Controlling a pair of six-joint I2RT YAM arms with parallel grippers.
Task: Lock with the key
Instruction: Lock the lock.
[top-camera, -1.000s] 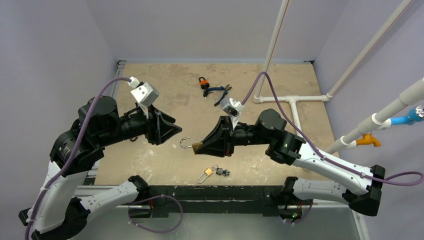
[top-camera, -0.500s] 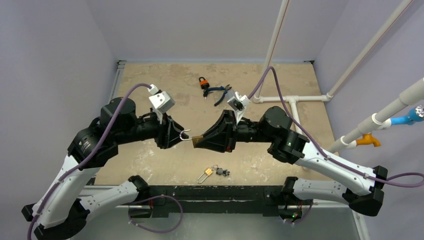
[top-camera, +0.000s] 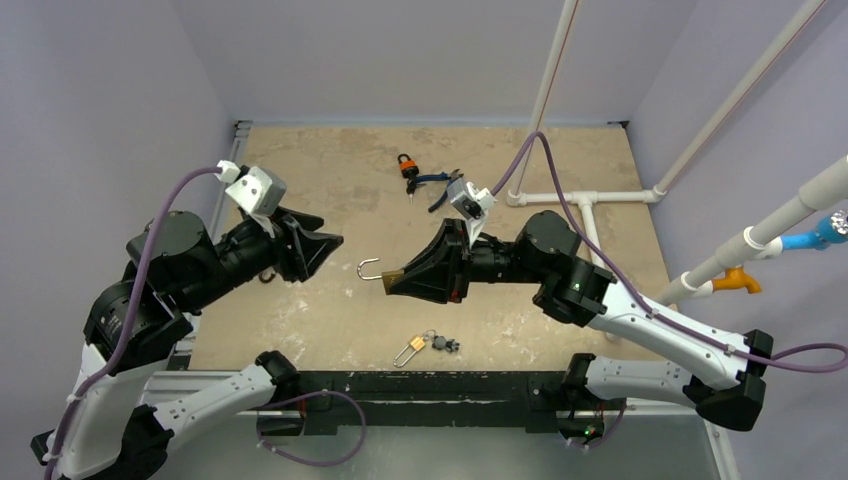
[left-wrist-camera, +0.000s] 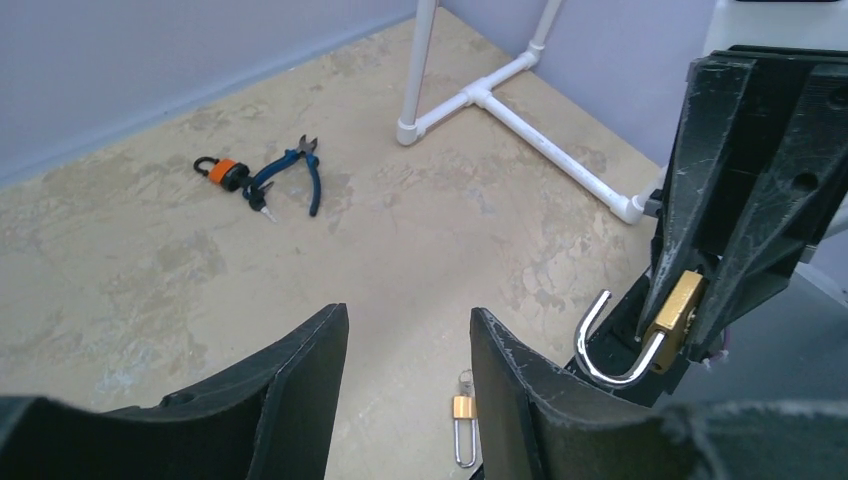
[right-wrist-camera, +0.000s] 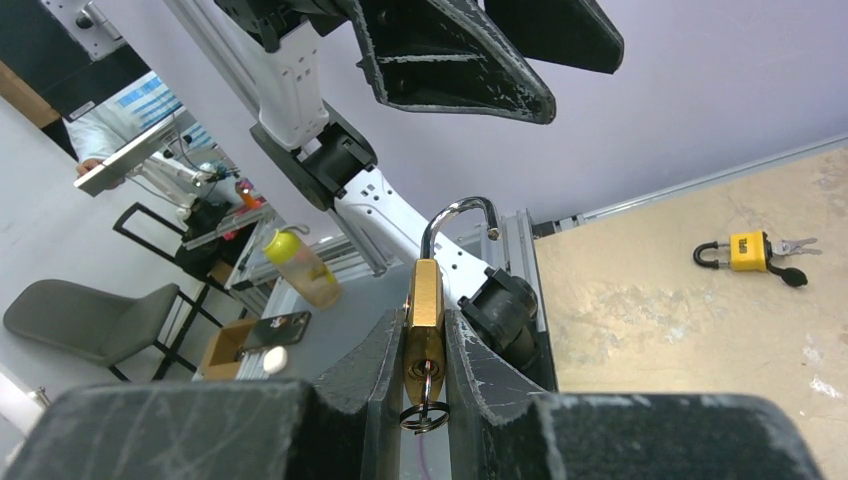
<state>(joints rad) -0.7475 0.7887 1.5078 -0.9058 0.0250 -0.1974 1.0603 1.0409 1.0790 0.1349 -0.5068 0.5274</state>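
Slippage is the main risk. The right claw (top-camera: 398, 284) pinches the brass padlock (left-wrist-camera: 672, 312) only by its broad flat sides, so a push on the open shackle (top-camera: 368, 270) that lands off its axis would likely twist the lock in the grip or knock it out. The shackle's free end may also sit off its hole, in which case pressing would jam it rather than seat it. A key ring (right-wrist-camera: 424, 415) hangs at the lock's base between the right fingers. The key itself cannot be made out, and it looks hard to reach there.

The padlock is held in the air above the middle of the table (top-camera: 300, 330), shackle pointing left. The left claw (top-camera: 330, 232) is spread and empty, to the left of the shackle and a little farther back, clearly apart from it. A small padlock (top-camera: 412, 347) with keys lies near the table's near edge.
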